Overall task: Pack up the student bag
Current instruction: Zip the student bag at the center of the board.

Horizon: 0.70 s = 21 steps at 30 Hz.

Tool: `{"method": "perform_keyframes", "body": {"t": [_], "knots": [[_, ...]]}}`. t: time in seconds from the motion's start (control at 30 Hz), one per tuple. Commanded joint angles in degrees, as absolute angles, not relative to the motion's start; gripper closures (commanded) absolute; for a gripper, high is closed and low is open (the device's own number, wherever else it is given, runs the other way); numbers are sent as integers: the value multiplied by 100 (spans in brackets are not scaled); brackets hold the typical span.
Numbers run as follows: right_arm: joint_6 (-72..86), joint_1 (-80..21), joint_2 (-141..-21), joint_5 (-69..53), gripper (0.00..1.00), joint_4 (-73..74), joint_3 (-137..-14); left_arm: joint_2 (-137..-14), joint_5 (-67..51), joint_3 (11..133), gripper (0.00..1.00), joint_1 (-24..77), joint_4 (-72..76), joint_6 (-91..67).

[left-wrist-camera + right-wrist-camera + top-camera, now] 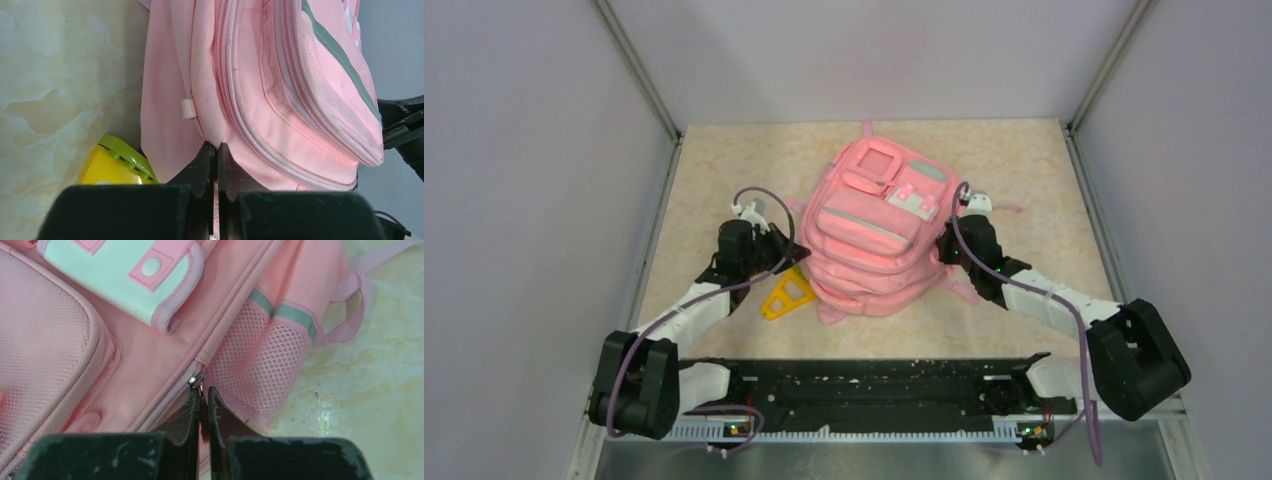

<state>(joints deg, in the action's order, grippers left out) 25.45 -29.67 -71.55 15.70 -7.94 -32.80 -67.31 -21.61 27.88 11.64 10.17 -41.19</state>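
Student bag (pixel 874 235) pinched from both sides.
Top: the bag lies in the middle of the table (pixel 724 160), with the left gripper (pixel 792 256) and right gripper (pixel 946 240) at its sides. Left wrist: jaws clenched on its side cloth, near a yellow triangle (pixel 112 167), likely to steady it. Right wrist: jaws clenched on the zip pull (pixel 196 381), likely to open it.

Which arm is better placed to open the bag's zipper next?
Right. The right gripper is shut on the zipper pull of the student bag, beside the mesh side pocket, so it can likely draw it along. The left gripper pinches plain fabric at the bag's side, better as anchor.
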Motion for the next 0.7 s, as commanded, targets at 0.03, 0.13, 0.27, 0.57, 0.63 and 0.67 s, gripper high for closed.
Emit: {"method": "perform_keyframes", "body": {"t": [0.03,0.13,0.27,0.57,0.63,0.67], "knots": [[1788,-2637,-7082,1353,95,-838,-3592,-6807,-1745,3028,100,984,1198,-3747],[1458,-2641,-6504,981,36,-1048,-3347,-6805,-1762,3139,100,984,978,-3637],[1036,-2632,-5897,369,11,-1771,-2750,-6839,-1764,3183,100,984,975,-3574],[-147,-2637,-6370,-2250,10,-2277,-2884,-7039,-1935,3302,100,984,1002,-3479],[-398,-2629,-6523,-2475,10,-2101,-3025,-7048,-1955,3324,100,980,1002,-3459],[-476,-2634,-6621,-2573,11,-2014,-3118,-7053,-1960,3330,100,980,1002,-3450]]}}
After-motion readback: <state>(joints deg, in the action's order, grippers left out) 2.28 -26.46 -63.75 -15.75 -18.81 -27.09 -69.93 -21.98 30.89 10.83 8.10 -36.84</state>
